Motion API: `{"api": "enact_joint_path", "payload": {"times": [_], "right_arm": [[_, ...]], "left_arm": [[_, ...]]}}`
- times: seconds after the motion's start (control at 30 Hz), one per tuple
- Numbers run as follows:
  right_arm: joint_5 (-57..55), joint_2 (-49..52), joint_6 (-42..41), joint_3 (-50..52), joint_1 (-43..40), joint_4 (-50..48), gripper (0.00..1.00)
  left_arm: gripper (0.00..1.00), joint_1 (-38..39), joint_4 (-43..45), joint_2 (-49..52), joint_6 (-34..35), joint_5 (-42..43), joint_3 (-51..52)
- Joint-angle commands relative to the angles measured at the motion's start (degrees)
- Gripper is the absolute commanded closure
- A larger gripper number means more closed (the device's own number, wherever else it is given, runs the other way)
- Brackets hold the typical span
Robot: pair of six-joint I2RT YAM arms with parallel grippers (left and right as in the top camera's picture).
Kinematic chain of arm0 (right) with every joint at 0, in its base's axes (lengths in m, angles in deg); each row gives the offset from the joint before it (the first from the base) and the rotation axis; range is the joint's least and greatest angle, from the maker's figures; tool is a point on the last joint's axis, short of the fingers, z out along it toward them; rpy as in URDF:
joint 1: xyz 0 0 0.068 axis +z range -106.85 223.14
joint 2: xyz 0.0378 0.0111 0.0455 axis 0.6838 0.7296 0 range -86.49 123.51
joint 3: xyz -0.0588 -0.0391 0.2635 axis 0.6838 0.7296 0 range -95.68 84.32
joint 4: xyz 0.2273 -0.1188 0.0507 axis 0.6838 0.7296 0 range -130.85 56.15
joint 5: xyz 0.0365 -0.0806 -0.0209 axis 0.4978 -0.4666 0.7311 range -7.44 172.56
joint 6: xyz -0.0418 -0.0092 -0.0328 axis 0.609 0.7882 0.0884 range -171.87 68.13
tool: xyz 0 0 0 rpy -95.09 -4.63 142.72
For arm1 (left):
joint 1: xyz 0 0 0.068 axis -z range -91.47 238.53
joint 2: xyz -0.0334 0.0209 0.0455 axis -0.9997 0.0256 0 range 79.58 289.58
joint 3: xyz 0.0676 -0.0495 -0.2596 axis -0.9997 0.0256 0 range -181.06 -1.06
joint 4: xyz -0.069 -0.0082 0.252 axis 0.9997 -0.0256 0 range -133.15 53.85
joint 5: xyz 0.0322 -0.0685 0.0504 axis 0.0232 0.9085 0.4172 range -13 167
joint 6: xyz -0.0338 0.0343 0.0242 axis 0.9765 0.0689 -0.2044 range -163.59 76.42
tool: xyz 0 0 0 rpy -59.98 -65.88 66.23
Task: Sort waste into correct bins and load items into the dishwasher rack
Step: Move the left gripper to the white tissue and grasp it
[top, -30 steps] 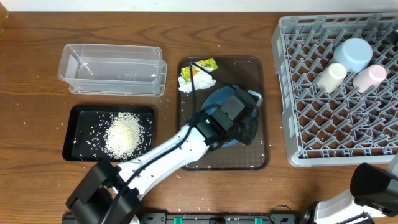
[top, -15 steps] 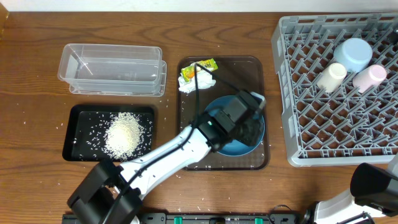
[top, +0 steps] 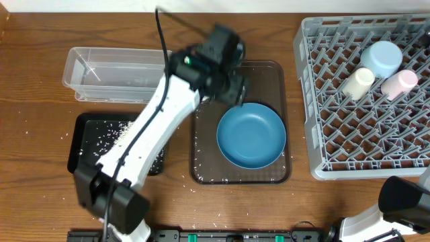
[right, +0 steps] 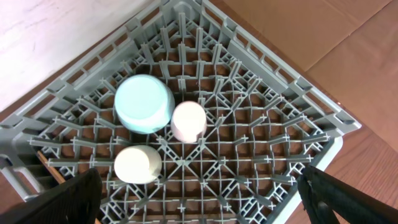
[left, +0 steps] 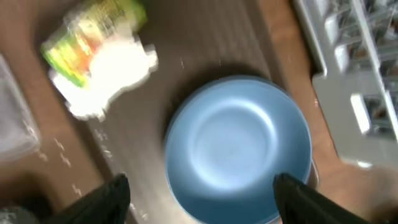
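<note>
The dark-blue plate (top: pixel 252 134) (left: pixel 239 146) lies flat on the brown serving tray (top: pixel 269 81). My left gripper (top: pixel 232 84) (left: pixel 202 199) hangs open above the tray's far half, holding nothing. The yellow-green wrapper (left: pixel 93 37) with its white paper scrap (left: pixel 112 71) lies just beyond the plate; the arm hides it from overhead. Rice grains (top: pixel 107 134) lie in the black tray (top: pixel 84 144), partly under the arm. The light-blue bowl (top: pixel 383 59) (right: pixel 144 104), cream cup (top: pixel 356 84) (right: pixel 137 165) and pink cup (top: pixel 400 84) (right: pixel 188 121) stand in the grey rack (top: pixel 349 171) (right: pixel 249 155). My right gripper (right: pixel 205 205) is open high above the rack.
The clear plastic tub (top: pixel 114 74) stands at the back left, beside the left arm. Stray rice grains dot the serving tray's front edge (top: pixel 235 176) and the table around the black tray. The rack's near corner (left: pixel 348 62) shows at the right of the left wrist view.
The left gripper has opened, let go of the dark-blue plate onto the brown tray, and risen and swung to the tray's far end over the wrapper. The right arm has not moved.
</note>
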Motion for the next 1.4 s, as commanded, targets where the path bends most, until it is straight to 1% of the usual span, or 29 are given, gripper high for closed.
{"api": "enact_joint_path", "payload": {"times": [0.0, 0.03, 0.1, 0.2, 0.27, 0.3, 0.5, 0.63, 0.7, 0.73, 0.87, 1.1, 1.23, 1.33, 1.37], "right_arm": [[-1.0, 0.3, 0.7, 0.0, -0.2, 0.1, 0.01], [-1.0, 0.3, 0.7, 0.0, -0.2, 0.1, 0.01], [-1.0, 0.3, 0.7, 0.0, -0.2, 0.1, 0.01], [-1.0, 0.3, 0.7, 0.0, -0.2, 0.1, 0.01], [-1.0, 0.3, 0.7, 0.0, -0.2, 0.1, 0.01], [-1.0, 0.3, 0.7, 0.0, -0.2, 0.1, 0.01], [-1.0, 0.3, 0.7, 0.0, -0.2, 0.1, 0.01], [-1.0, 0.3, 0.7, 0.0, -0.2, 0.1, 0.01], [-1.0, 0.3, 0.7, 0.0, -0.2, 0.1, 0.01], [-1.0, 0.3, 0.7, 0.0, -0.2, 0.1, 0.01], [-1.0, 0.3, 0.7, 0.0, -0.2, 0.1, 0.01], [-1.0, 0.3, 0.7, 0.0, -0.2, 0.1, 0.01], [-1.0, 0.3, 0.7, 0.0, -0.2, 0.1, 0.01], [-1.0, 0.3, 0.7, 0.0, -0.2, 0.1, 0.01], [-1.0, 0.3, 0.7, 0.0, -0.2, 0.1, 0.01]], "left_arm": [[0.22, -0.1, 3.1, 4.9, -6.4, -9.0, -3.3], [0.19, -0.2, 5.6, 5.7, -6.4, -12.7, -3.1], [0.17, -0.3, 10.1, 7.9, -6.4, -18.0, -3.1], [0.16, -0.6, 14.7, 11.8, -6.4, -18.7, -3.1], [0.15, -0.9, 15.7, 14.3, -6.4, -18.7, -3.1], [0.14, -1.2, 15.9, 15.5, -6.4, -18.7, -3.1], [0.14, -3.1, 15.4, 19.8, -4.0, -18.1, -3.1], [0.21, -3.9, 14.9, 21.5, -3.8, -18.0, -2.8], [0.23, -4.2, 14.0, 22.1, -2.6, -18.0, -2.8], [0.24, -4.2, 13.4, 22.4, -2.2, -17.6, -2.8], [0.24, -4.1, 11.9, 23.7, -2.3, -11.0, -2.3], [0.24, -4.1, 12.2, 26.9, -2.3, -10.7, -1.0], [0.25, -4.1, 12.5, 27.1, -2.3, -10.7, -1.1], [0.33, -4.1, 12.7, 26.7, -2.3, -10.7, -1.1], [0.42, -4.1, 12.6, 26.6, -2.3, -10.7, -1.1]]}}
